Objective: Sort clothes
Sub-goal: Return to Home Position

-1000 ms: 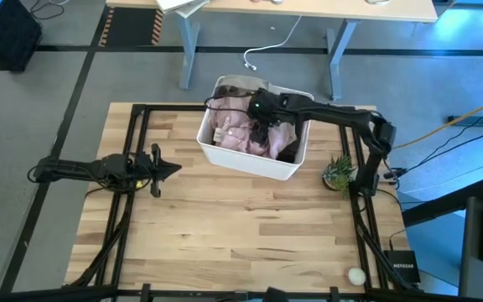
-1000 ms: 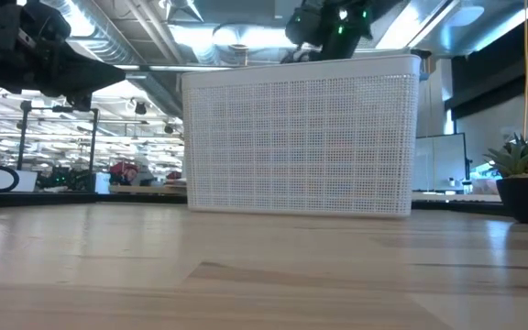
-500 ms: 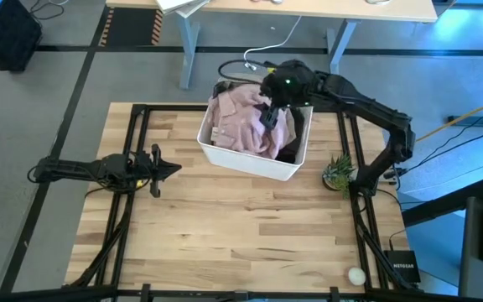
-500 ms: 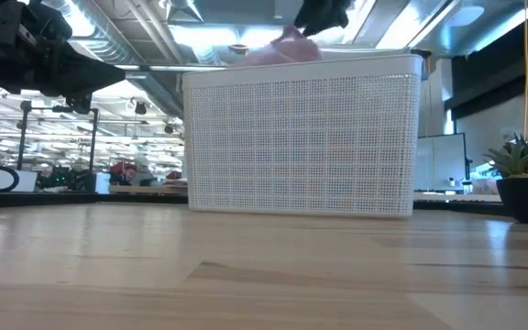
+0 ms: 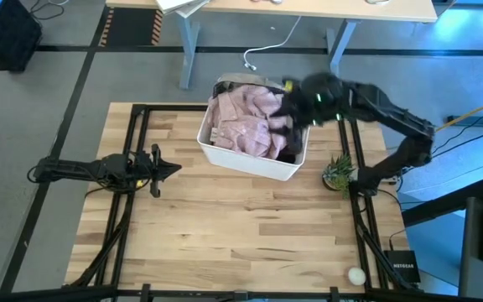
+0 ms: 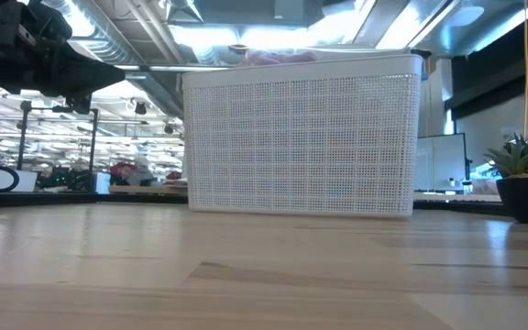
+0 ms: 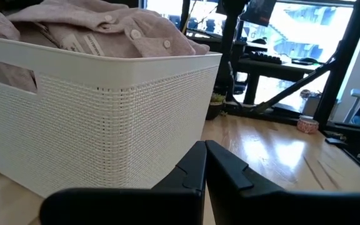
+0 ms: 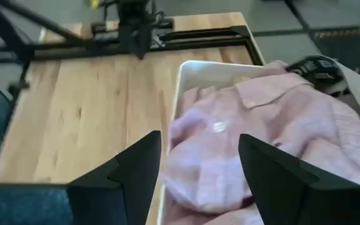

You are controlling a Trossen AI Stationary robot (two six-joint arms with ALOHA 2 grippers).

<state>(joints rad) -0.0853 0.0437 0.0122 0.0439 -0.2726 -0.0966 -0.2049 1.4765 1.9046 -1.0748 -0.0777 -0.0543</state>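
Note:
A pale pink garment (image 5: 246,122) lies on top of the pile in the white bin (image 5: 250,165). It also shows in the right wrist view (image 8: 261,137) and the left wrist view (image 7: 105,28). A grey-beige garment (image 5: 237,81) hangs over the bin's far rim. A black garment (image 5: 289,154) shows at the bin's right end. My right gripper (image 8: 199,169) is open and empty, above the bin's right part (image 5: 285,116). My left gripper (image 5: 156,168) is shut and empty above the table, left of the bin.
A small potted plant (image 5: 339,172) stands just right of the bin. A white ball (image 5: 356,274) and a black box (image 5: 402,267) lie at the near right corner. Bare wood (image 5: 225,226) spreads in front of the bin.
My right gripper has risen out of the bin and gone toward the table's right edge. The pink garment came up with it in a peak above the rim, then dropped back. It now lies spread wider over the pile.

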